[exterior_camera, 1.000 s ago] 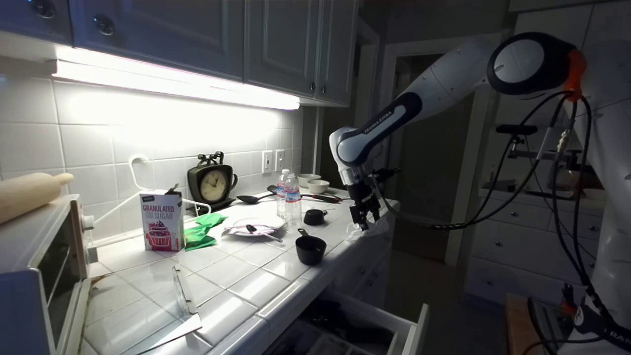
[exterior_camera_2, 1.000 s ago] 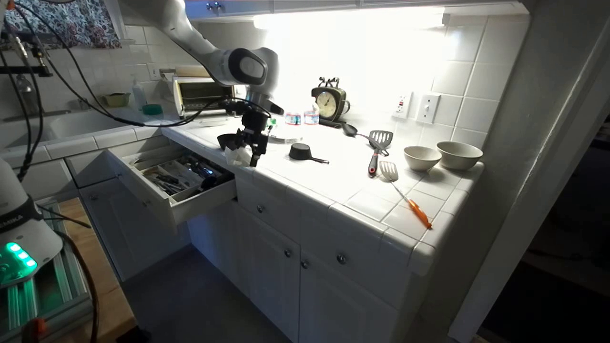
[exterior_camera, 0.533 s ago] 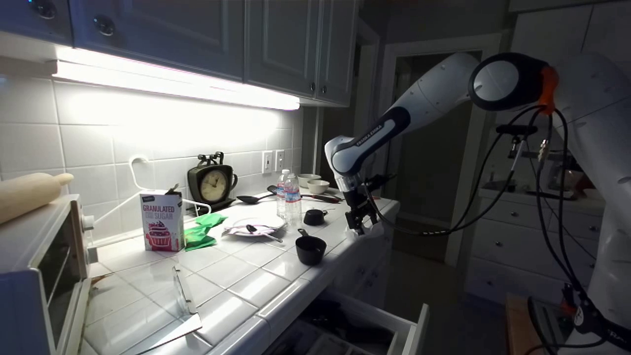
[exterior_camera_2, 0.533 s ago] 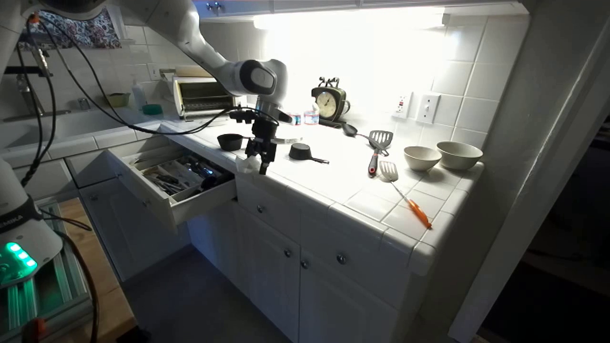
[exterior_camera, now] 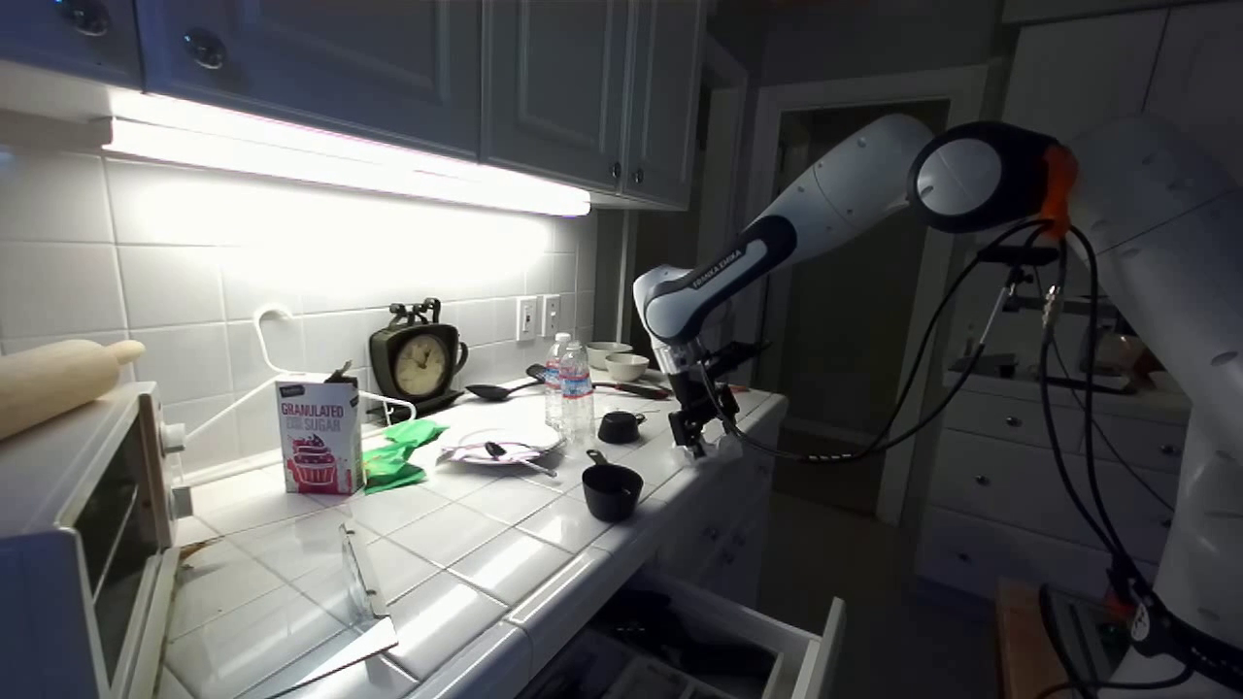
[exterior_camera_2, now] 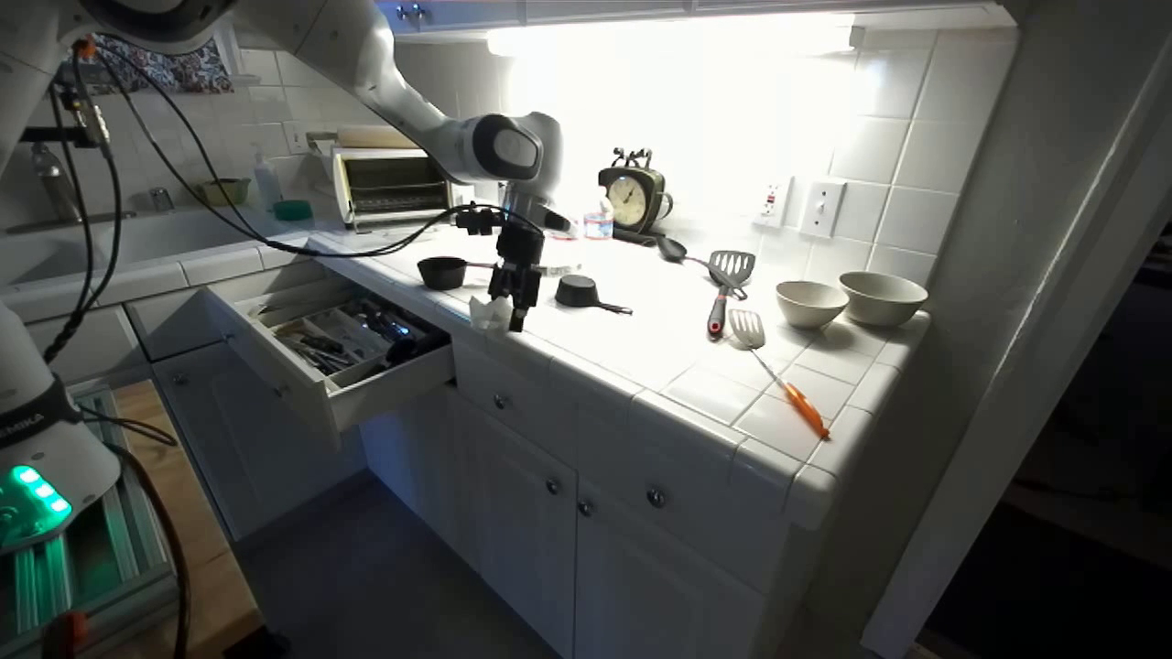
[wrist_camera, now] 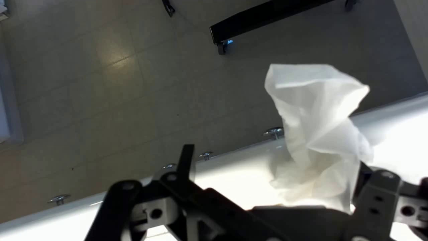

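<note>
- We are seeing the hand (wrist_camera: 275,159) pointing down at the front edge of the tiled surface (exterior_camera_2: 641,343), its fingers (wrist_camera: 186,160) standing well apart.
- We are finding the crumpled white tissue (wrist_camera: 316,127) at that edge; in the wrist view it is lying between the fingers, nearer the right-hand one and partly hiding it, though we are not managing to tell whether the two are touching.
- In an exterior view we are seeing the tissue sitting just beside the fingers, on the side toward the pulled-out drawer (exterior_camera_2: 394,389), which is holding cutlery (exterior_camera_2: 320,352).
- Near the hand we are noticing an overturned black measuring cup (exterior_camera_2: 577,291) and an upright black measuring cup (exterior_camera_2: 442,273).
- Farther along the surface we are seeing a black slotted turner (exterior_camera_2: 735,265), an orange-handled spatula (exterior_camera_2: 804,409) and two bowls (exterior_camera_2: 810,316) standing side by side.
- Toward the wall we are seeing two water bottles (exterior_camera: 577,393) standing near a clock (exterior_camera_2: 630,201).
- We are also seeing a granulated sugar box (exterior_camera: 323,442) standing beside a green packet (exterior_camera: 393,461), and a rolling pin (exterior_camera: 58,383) lying atop the toaster oven (exterior_camera: 112,529).
</note>
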You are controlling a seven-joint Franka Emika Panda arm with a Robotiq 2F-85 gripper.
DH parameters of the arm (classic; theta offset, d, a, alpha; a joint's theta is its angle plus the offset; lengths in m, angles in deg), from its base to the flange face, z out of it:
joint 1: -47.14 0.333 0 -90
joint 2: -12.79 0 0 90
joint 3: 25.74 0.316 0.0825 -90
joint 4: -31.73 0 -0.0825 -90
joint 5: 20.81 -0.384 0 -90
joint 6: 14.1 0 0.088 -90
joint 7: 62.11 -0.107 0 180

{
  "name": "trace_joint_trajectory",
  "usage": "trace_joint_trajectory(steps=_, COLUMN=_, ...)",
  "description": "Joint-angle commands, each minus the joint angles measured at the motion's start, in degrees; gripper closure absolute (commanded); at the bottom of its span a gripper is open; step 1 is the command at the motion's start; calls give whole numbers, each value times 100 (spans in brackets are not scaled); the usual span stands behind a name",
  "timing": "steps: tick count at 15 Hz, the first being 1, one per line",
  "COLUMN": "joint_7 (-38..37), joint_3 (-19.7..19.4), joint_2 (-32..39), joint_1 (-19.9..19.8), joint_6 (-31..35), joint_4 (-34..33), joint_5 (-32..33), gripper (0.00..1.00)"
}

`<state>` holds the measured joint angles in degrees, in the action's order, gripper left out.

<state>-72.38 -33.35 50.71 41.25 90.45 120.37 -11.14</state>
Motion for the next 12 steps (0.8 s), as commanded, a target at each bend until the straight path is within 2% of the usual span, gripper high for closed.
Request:
trace_joint_trajectory(steps=1, joint_7=-358, joint_3=-19, joint_2=236, joint_1=1, joint_6=196, joint_4=-350, joint_5=-256, gripper=0)
trace_joint_trajectory(steps=6, joint_7=-525, joint_3=24, joint_2=168, joint_1=-8, joint_6=788, joint_4=-215, joint_5=-538, gripper=0)
trace_joint_trajectory(steps=12, joint_7=-206, joint_3=199, joint_2=-6, joint_1=-73, joint_6=1955, joint_4=116, joint_5=-1089, gripper=0)
